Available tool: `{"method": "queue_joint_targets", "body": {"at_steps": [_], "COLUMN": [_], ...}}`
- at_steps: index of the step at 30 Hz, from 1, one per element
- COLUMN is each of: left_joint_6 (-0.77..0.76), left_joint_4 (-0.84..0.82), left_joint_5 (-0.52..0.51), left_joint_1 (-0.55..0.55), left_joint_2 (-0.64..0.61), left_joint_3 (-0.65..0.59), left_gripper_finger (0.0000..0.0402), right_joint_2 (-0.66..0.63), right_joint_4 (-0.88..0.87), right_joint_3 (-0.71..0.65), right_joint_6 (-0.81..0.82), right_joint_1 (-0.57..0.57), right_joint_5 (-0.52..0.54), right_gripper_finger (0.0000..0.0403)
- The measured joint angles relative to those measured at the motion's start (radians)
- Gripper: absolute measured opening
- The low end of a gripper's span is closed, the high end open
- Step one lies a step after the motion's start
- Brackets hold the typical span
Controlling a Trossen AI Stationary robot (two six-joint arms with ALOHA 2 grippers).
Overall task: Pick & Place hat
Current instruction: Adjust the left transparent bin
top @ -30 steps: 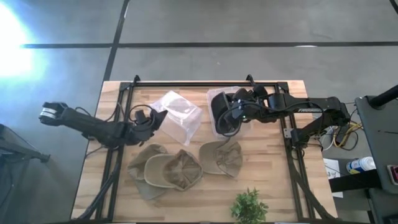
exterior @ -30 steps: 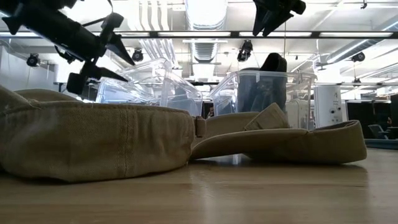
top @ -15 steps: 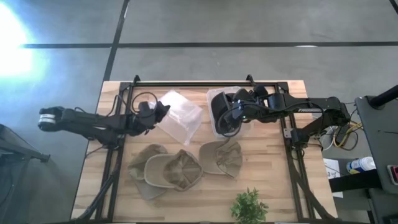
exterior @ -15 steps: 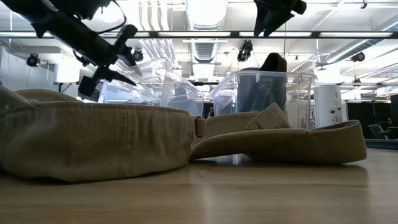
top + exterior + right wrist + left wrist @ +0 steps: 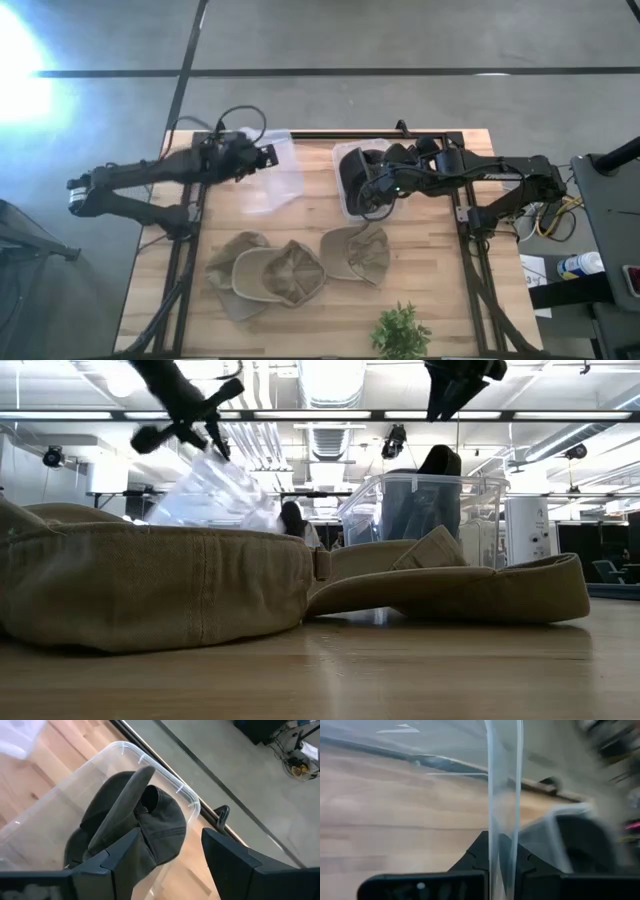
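A dark hat [image 5: 135, 827] lies inside a clear bin [image 5: 187, 795] at the table's far right. My right gripper [image 5: 170, 865] hovers open above it, also seen in the high view [image 5: 368, 192]. Several tan hats [image 5: 265, 275] rest on the wood nearer the front. A second, empty clear bin [image 5: 278, 175] is at the far left, tipped in the low view [image 5: 215, 495]. My left gripper [image 5: 258, 156] is shut on it. My left gripper pinches a thin wall of the empty clear bin [image 5: 503, 820] between its two fingers, the wall's edge running up out of the gap. The bin hangs tilted below the gripper [image 5: 200, 415]. The tan hat in front hides whether its lower end rests on the table.
A small green plant [image 5: 400, 330] stands at the front edge. Black frame rails [image 5: 300, 133] run along the table's far edge and down both sides. Bare wood lies between the two bins and to the right of the tan hats.
My left gripper has shut on the empty clear bin's wall, then gone up and toward the table's far edge. The bin has come along with it, shifted toward the far edge and tipped.
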Motion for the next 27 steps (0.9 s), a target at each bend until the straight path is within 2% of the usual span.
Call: {"method": "queue_joint_targets", "body": {"at_steps": [3, 7, 12, 16, 20, 27], "left_joint_6": [0.069, 0.135, 0.174, 0.165, 0.124, 0.12], "left_joint_4": [-0.176, -0.263, -0.348, -0.435, -0.418, -0.417], "left_joint_5": [0.039, 0.171, 0.325, 0.461, 0.515, 0.467], "left_joint_1": [0.036, 0.101, 0.172, 0.193, 0.194, 0.193], "left_joint_2": [0.086, 0.216, 0.388, 0.514, 0.611, 0.748], "left_joint_3": [0.164, 0.341, 0.491, 0.557, 0.616, 0.687], "left_gripper_finger": [0.0019, 0.0019, 0.0019, 0.0019, 0.002, 0.0057], "right_joint_2": [-0.027, -0.069, -0.104, -0.123, -0.123, -0.122], "right_joint_4": [0.0, 0.0, -0.001, -0.001, 0.0, 0.0], "right_joint_3": [-0.003, -0.012, -0.038, -0.059, -0.067, -0.068], "right_joint_6": [0.025, 0.039, 0.036, 0.035, 0.02, -0.026], "right_joint_1": [-0.012, -0.042, -0.069, -0.069, -0.069, -0.069], "right_joint_5": [-0.04, -0.09, -0.094, -0.094, -0.094, -0.094], "right_gripper_finger": [0.0209, 0.0209, 0.0209, 0.0209, 0.0209, 0.0209]}}
